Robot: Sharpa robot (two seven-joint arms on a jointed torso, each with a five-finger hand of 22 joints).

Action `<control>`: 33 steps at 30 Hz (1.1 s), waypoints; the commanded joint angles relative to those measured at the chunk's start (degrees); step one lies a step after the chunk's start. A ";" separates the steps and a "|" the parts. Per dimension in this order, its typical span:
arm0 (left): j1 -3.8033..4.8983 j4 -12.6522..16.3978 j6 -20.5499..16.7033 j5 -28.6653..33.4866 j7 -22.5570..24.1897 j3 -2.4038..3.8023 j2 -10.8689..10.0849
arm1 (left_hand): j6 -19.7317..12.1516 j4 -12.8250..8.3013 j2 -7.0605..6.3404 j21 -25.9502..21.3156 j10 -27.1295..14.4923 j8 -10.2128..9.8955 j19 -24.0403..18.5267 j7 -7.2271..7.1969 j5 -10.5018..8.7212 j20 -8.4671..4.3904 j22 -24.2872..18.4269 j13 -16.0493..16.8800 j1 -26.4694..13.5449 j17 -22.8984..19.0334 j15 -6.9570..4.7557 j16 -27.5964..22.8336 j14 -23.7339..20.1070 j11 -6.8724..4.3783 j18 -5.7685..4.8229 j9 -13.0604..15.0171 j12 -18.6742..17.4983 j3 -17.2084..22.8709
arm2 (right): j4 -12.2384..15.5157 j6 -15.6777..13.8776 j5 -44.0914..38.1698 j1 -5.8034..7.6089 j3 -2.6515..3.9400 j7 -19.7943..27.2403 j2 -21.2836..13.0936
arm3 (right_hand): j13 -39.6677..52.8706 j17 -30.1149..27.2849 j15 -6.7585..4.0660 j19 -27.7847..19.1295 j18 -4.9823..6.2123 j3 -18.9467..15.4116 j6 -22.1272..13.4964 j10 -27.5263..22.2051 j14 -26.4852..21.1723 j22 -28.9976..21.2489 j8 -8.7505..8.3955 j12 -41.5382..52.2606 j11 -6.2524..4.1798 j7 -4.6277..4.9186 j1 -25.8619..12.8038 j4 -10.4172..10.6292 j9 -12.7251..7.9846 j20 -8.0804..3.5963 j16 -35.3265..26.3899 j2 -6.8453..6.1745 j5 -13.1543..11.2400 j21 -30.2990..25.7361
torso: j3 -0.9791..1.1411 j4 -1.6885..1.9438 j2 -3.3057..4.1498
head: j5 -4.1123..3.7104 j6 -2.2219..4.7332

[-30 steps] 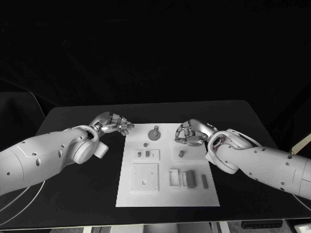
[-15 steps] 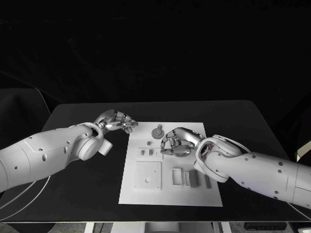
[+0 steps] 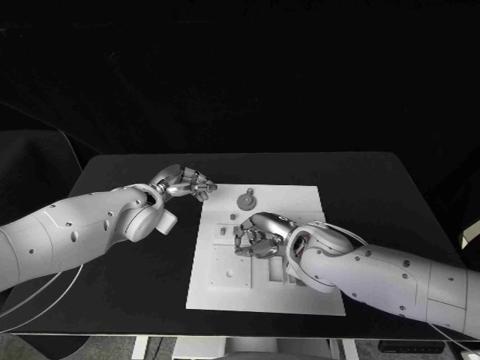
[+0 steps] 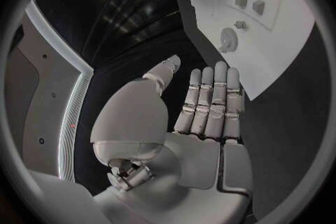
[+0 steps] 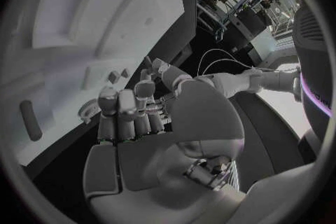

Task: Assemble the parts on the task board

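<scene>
The white task board (image 3: 305, 204) lies mid-table with small grey parts on it: a round part (image 3: 247, 200) at its far end and upright bars (image 3: 292, 276) nearer me. My right hand (image 3: 259, 238) hovers over the board's middle with its fingers (image 5: 129, 109) curled in, and I see no part in them. My left hand (image 3: 186, 182) is over the black table by the board's far left corner. Its fingers (image 4: 210, 103) are partly bent and hold nothing. The left wrist view shows the board (image 4: 287, 56), the round part (image 4: 227, 40) and two small square parts (image 4: 250, 3).
A square recessed block (image 3: 227, 271) sits on the board's near left part. In the right wrist view a dark peg stands on the board (image 5: 91, 5), and my left arm (image 5: 238, 81) reaches in beyond it. Black table (image 3: 370, 187) surrounds the board.
My right hand has moved from the board's far right part toward me and leftward, to over its middle. My left hand has stayed by the far left corner, its fingers still partly bent.
</scene>
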 commanded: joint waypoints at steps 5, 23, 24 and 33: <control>0.06 0.27 -0.22 0.15 0.31 0.04 0.17 | -0.25 0.02 0.21 -0.32 -0.33 -0.22 -0.38 -0.17 -0.09 0.03 0.09 0.02 -0.40 -0.11 -0.13 -0.32 -0.38 -0.15 0.50 0.09 -0.33 -0.31 | -1.79 1.60 -2.35 -0.75 0.00 0.16 0.93 | -0.07 0.06 0.05 0.38 0.69 0.13 4.39 0.38 0.33 0.08 0.08 0.16 0.08 3.43 -0.11 0.39 0.22 -0.04 0.16 0.68 0.18 8.27 | -0.08 0.03 0.00 | 0.94 -0.69; 0.05 -0.24 -0.08 0.17 0.38 0.04 0.60 | -0.24 0.03 0.27 -0.33 -0.32 -0.21 -0.40 -0.17 -0.09 0.03 0.11 0.04 -0.39 -0.14 -0.12 -0.41 -0.42 -0.15 0.49 0.10 -0.38 -0.29 | -5.07 1.60 -3.79 -2.62 -0.21 1.30 1.64 | -0.09 0.05 0.05 0.39 0.69 0.14 4.41 0.38 0.33 0.09 0.06 0.14 0.08 3.42 -0.21 0.43 0.21 -0.04 0.15 0.74 0.19 8.26 | -0.08 0.02 0.03 | 1.68 -1.24; 0.06 -0.03 -0.16 0.17 0.36 0.04 0.51 | -0.24 0.03 0.27 -0.33 -0.32 -0.21 -0.40 -0.17 -0.09 0.03 0.11 0.04 -0.39 -0.14 -0.12 -0.42 -0.42 -0.15 0.49 0.10 -0.38 -0.29 | -5.14 1.57 -3.96 -2.67 -0.21 1.28 1.64 | -0.10 0.05 0.05 0.39 0.69 0.14 4.41 0.37 0.33 0.09 0.06 0.14 0.08 3.42 -0.21 0.43 0.21 -0.04 0.15 0.75 0.19 8.26 | -0.07 0.01 0.02 | 1.69 -1.33; 0.06 -0.05 -0.14 0.17 0.35 0.04 0.46 | -0.23 0.04 0.29 -0.34 -0.32 -0.21 -0.41 -0.17 -0.09 0.03 0.12 0.05 -0.39 -0.16 -0.11 -0.47 -0.44 -0.15 0.49 0.10 -0.41 -0.29 | -5.68 1.39 -4.34 -2.77 -0.21 1.26 1.67 | -0.10 0.05 0.05 0.39 0.69 0.15 4.42 0.37 0.33 0.09 0.05 0.13 0.08 3.42 -0.23 0.42 0.21 -0.04 0.15 0.77 0.20 8.25 | 0.04 -0.09 -0.04 | 1.99 -1.51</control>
